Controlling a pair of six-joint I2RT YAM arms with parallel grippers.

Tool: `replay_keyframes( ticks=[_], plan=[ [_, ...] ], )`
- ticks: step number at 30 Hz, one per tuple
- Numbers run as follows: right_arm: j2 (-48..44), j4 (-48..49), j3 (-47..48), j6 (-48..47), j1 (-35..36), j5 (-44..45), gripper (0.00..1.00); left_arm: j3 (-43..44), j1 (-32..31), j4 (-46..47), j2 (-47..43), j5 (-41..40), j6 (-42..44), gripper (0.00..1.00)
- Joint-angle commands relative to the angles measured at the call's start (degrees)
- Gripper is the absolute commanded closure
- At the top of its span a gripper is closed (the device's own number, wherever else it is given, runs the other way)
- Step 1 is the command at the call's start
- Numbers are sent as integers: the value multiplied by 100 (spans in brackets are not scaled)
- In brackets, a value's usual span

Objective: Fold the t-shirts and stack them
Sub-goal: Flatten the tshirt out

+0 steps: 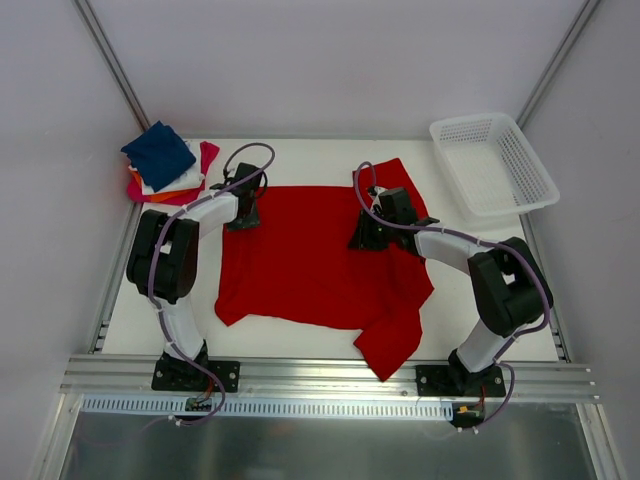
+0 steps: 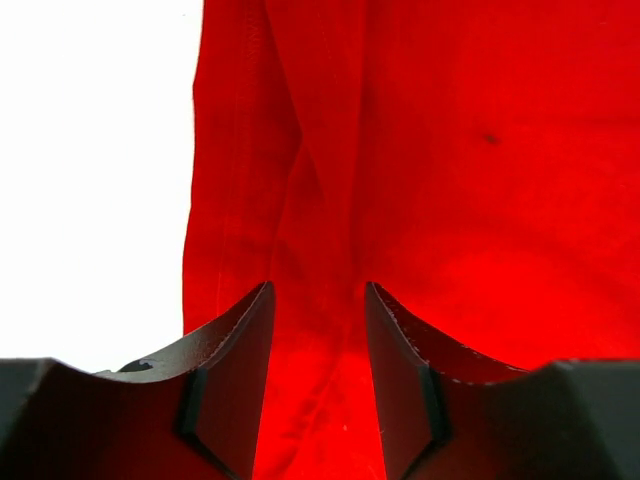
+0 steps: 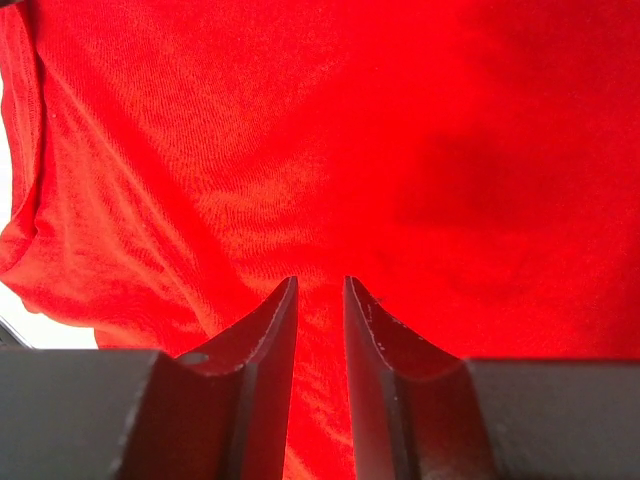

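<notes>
The red shirt is thin, limp knit: light, with no stiffness at all, so it will sag and drag behind whatever point is lifted and will wrinkle rather than slide cleanly. It grips well but stretches, so my judgement is that hems, seams and sleeve edges are the places to hold it. The doubled cloth there gives the pads something to bite, and 2 holds along 1 edge would carry a fold over evenly.

The shirt lies spread open on the table, reaching from under one gripper to under the other, with a sleeve trailing back toward the right arm's base.

The left gripper is down on the shirt's edge, bare table just to its outer side. In its wrist view the jaws stand about half open with a raised ridge of red cloth running up between the fingers. The cloth sits inside the gap, but I would not call it clamped.

The right gripper is pressed onto the shirt further in, with cloth on all sides of it. Its jaws are drawn nearly together, leaving only a narrow slit filled with red cloth, which lies flat beneath them, not pinched.

Beyond the left gripper, out past its outer side, lies the stack of folded tees, navy on top. The basket stands well beyond the right gripper, on its outer side
</notes>
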Motion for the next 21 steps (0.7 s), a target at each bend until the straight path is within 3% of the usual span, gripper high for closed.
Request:
replay_keyframes(
  ticks=[1, 5, 13, 21],
  plan=[
    [-141, 215, 113, -129, 18, -105, 72, 345, -58, -212, 151, -242, 186, 60],
    [-150, 215, 122, -121, 18, -140, 73, 495, -58, -229, 336, -207, 186, 63],
    [-54, 267, 114, -94, 10, -236, 73, 556, -67, -343, 310, -330, 212, 87],
    [-18, 399, 34, -68, 18, -272, 73, 442, -58, -606, 134, -901, 248, 95]
  ],
)
